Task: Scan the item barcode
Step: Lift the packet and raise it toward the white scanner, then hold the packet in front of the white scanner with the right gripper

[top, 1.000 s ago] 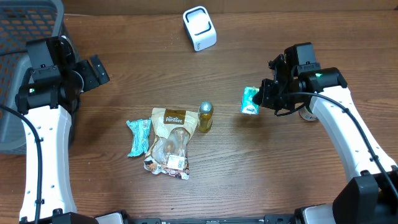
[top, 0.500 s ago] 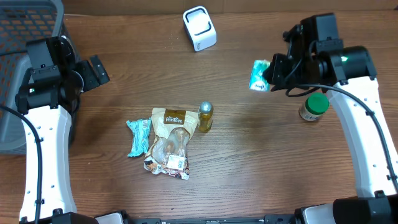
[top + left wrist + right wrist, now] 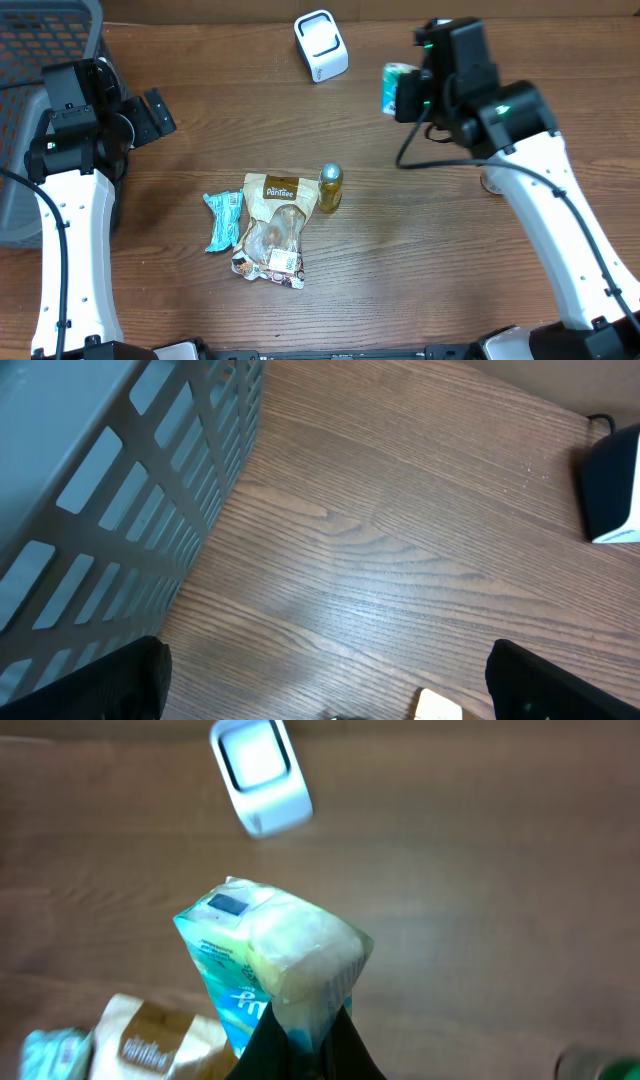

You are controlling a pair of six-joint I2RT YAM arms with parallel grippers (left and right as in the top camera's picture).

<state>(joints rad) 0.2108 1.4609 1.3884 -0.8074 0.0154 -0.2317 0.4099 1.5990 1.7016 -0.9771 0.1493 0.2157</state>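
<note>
Quick count first: one white boxy barcode scanner at the upper middle of the overhead frame, one grey slatted plastic basket in the upper left corner, one tan printed snack bag, one small golden bottle, and two teal-and-white packets. First of those, a crinkly teal wrapper, lying flat on the brown wooden desk just left of the tan bag, with the golden bottle just beside the bag's upper right corner. Second one, the puffy teal-and-white packet, held up off the desk in the right hand, a bit right of the scanner and apart from it. Right hand clenched on the packet's lower end, dark fingers pinching it at the bottom of the wrist view. Long axis running up that frame, free end tipped a little left and pointing toward the scanner near the top. Small dark patch on the top face, too blurry to call. Left hand over at the left by the basket, spread wide, nothing in it.
</note>
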